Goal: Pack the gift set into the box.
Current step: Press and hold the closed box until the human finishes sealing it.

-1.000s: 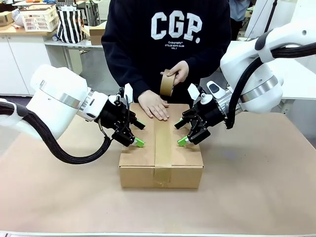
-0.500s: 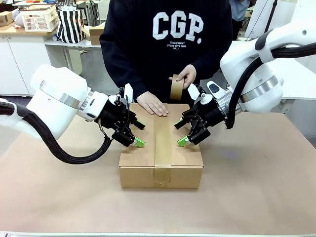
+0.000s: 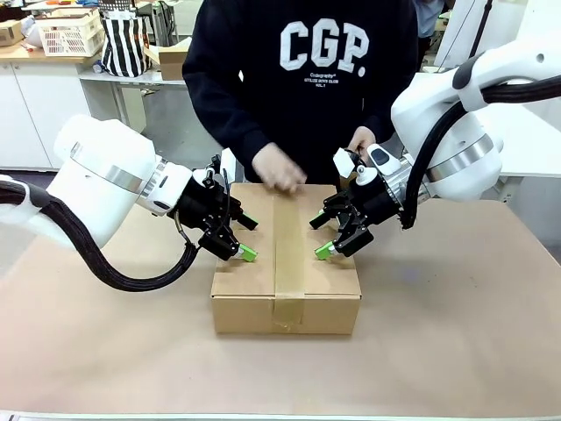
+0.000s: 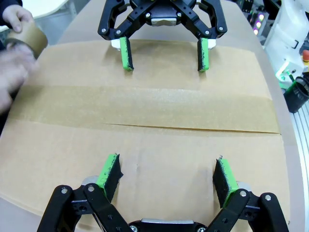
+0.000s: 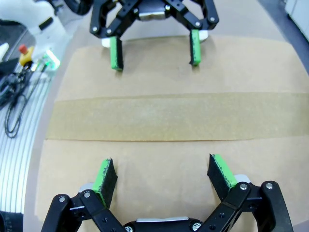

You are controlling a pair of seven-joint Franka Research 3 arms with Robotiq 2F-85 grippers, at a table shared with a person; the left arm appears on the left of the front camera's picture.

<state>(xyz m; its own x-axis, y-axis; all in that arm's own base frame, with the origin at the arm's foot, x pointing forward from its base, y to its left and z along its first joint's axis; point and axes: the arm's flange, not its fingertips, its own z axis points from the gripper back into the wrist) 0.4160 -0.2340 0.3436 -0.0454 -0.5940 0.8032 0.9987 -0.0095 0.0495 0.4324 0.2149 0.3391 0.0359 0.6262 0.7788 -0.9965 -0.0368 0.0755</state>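
While a person's blurred hand (image 3: 279,167) hovers at twelve o'clock, both spread robot hands, left hand (image 3: 243,239) and right hand (image 3: 322,237), press the taped box (image 3: 286,289) shut

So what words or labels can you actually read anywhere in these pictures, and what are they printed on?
"CGP." in large white letters on the person's dark sweatshirt, front view.
Smaller white lines under it: too small to read.
The box, its tape strip and the roll of tape in the person's hand: plain brown, no print.
Left gripper and right gripper: no readable marking.
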